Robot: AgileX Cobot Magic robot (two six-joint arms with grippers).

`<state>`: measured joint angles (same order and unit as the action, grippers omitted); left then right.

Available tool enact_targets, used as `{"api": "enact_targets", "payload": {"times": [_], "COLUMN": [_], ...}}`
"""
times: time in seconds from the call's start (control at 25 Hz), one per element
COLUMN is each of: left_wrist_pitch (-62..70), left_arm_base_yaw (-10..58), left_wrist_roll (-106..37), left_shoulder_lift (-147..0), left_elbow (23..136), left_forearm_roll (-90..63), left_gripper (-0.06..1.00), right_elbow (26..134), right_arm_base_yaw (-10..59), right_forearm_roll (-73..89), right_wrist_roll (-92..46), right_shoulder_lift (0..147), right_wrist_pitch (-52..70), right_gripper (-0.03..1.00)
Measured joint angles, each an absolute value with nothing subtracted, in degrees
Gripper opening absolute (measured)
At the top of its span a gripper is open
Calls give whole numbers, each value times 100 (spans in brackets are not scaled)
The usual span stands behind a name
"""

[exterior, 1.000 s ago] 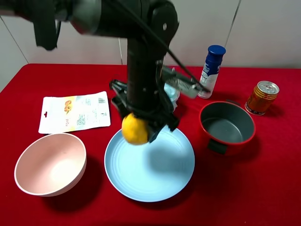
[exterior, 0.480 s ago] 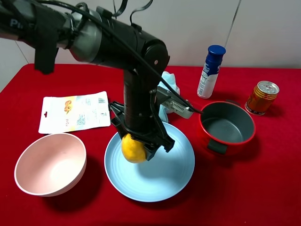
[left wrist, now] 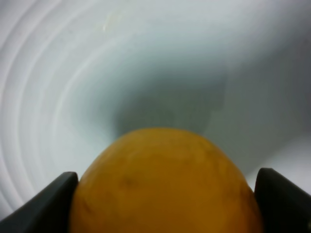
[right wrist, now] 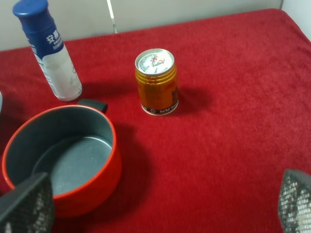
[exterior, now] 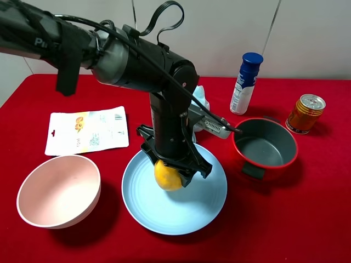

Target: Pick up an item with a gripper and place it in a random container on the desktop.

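The left claw [exterior: 174, 170] is down at the middle of the frame, clamped around the lemon [exterior: 168, 176], its 2 black prongs [left wrist: 48, 204] pressed against either side of the fruit in the left wrist view. The lemon sits low over the upper left part of the blue plate [exterior: 181, 213], inside its rim, though I cannot tell whether it touches the ridged surface. The plate lies at the lower centre of the red cloth [exterior: 307, 219]. A pink bowl [exterior: 59, 190] stands just beside the plate at the lower left, and a printed packet [exterior: 88, 130] lies flat above the bowl. At the right, a red pot [exterior: 265, 147] with a grey inside sits near the plate; a gold can [exterior: 305, 113] stands upright at its upper right and a white bottle [exterior: 246, 83] with a blue cap at its upper left. The right claw [right wrist: 160, 204] hangs above the cloth near the pot, its tips spread wide with nothing between them.
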<state>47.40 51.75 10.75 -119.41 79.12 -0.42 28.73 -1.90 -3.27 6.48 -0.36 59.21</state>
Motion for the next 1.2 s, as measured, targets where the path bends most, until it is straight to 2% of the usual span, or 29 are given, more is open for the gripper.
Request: {"api": "enact_targets", "payload": {"times": [0.36,0.44,0.56,0.68,1.2], "left_wrist_pitch": [4729,4729,4729,4726,4726], "left_arm_base_yaw": [5175,5175,5175,5175,5175], "left_wrist_roll": [1075,1055,1010,990,985], "left_shoulder_lift": [-11941,-11941,-11941,-11941,-11810], "left_elbow": [7912,7912,7912,7912,7912], "left_forearm_roll": [-53,-53,-53,-53,-53], "left_gripper": [71,75,89,97,99], "right_elbow": [2873,2873,2873,2873,2873], "right_arm_base_yaw": [-190,-190,-190,-190,-190], "right_forearm_roll": [-327,-327,-327,-327,-327], "right_wrist_roll": [648,648,648,648,648], "right_shoulder_lift": [-36,-36,-36,-36,-36], "right_wrist_pitch": [5921,5921,5921,5921,5921], "right_gripper": [69,69,69,69,69]}}
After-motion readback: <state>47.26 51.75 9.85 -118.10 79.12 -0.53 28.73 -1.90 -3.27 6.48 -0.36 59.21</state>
